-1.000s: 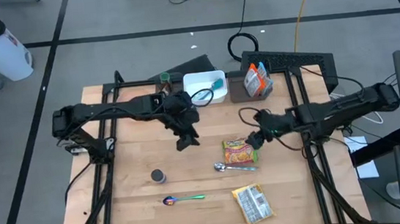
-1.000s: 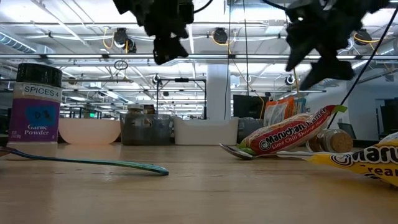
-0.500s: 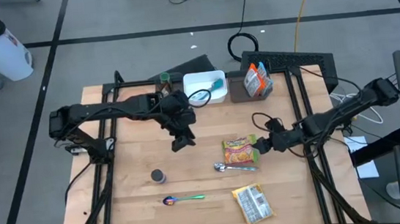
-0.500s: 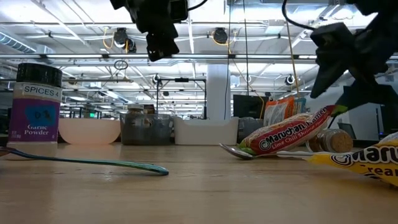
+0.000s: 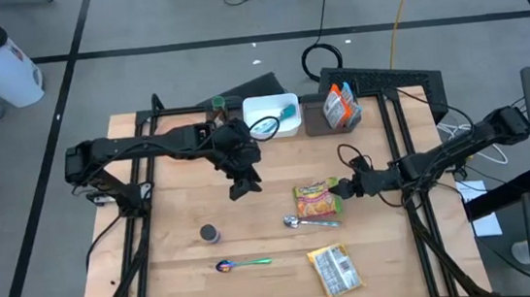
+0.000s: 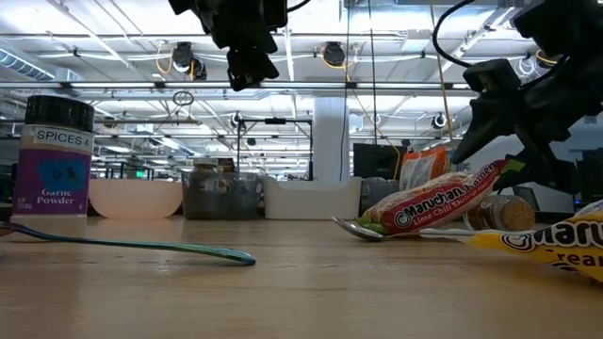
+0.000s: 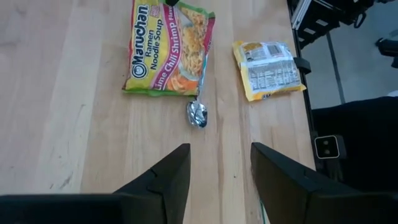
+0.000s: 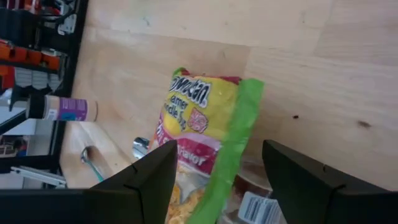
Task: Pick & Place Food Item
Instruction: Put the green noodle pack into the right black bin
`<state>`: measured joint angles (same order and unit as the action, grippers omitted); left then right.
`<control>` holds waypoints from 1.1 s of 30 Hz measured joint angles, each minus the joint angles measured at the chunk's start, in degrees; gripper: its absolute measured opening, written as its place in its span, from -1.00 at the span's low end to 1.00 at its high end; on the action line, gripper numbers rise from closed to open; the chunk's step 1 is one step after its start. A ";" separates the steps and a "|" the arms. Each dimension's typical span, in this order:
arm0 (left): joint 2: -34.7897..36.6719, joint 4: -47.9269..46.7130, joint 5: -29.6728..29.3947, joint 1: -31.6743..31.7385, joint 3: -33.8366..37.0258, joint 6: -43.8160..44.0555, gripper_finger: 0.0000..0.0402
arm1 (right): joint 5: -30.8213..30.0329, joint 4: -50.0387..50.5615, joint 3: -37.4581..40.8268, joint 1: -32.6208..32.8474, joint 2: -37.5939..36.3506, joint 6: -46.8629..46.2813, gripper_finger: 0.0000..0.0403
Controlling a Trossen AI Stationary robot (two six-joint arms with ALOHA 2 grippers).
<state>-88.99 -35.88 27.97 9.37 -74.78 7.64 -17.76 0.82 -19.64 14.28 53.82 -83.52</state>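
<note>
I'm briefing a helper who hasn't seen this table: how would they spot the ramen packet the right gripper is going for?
Start at the white bin on the table's far edge and come toward the middle. The ramen packet lies tilted, one end propped on a jar, just off the open right gripper, its near edge resting on a metal spoon. Its front is yellow, red and green, whereas the other packet, nearer the front edge, shows a pale printed back.

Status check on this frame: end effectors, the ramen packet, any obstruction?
Right end effector open at ramen packet edge, no grip. Left end effector open, hovering mid-table. Metal spoon lies against packet.
</note>
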 joint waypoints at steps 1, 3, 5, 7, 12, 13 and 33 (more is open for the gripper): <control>0.00 0.00 0.00 0.00 0.00 0.00 -0.13 | -0.01 -0.11 0.00 0.00 0.00 0.06 0.10; 0.00 0.00 -0.04 0.00 0.00 0.04 -0.15 | 0.00 -0.53 0.00 0.00 -0.04 0.19 0.04; 0.00 0.07 -0.09 0.00 0.00 -0.02 -0.18 | 0.02 -0.78 0.00 0.02 -0.02 0.70 -0.02; 0.00 0.07 -0.62 -0.02 0.00 -0.20 -0.21 | 0.01 -1.19 0.00 0.00 -0.02 1.19 -0.08; 0.00 0.09 -4.11 0.00 0.00 -0.33 -0.27 | 0.02 -1.93 0.00 0.00 -0.02 1.71 -0.23; 0.00 0.09 -4.50 0.00 0.00 -0.36 -0.28 | 0.02 -1.89 0.00 0.00 -0.02 1.72 -0.26; 0.00 3.31 -4.53 0.00 0.02 -0.93 -0.20 | 1.55 -4.77 -0.21 -0.91 0.00 2.80 -0.99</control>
<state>-88.99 -32.57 23.44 9.37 -74.76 6.71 -16.21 -3.95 -19.84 13.37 53.82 -80.72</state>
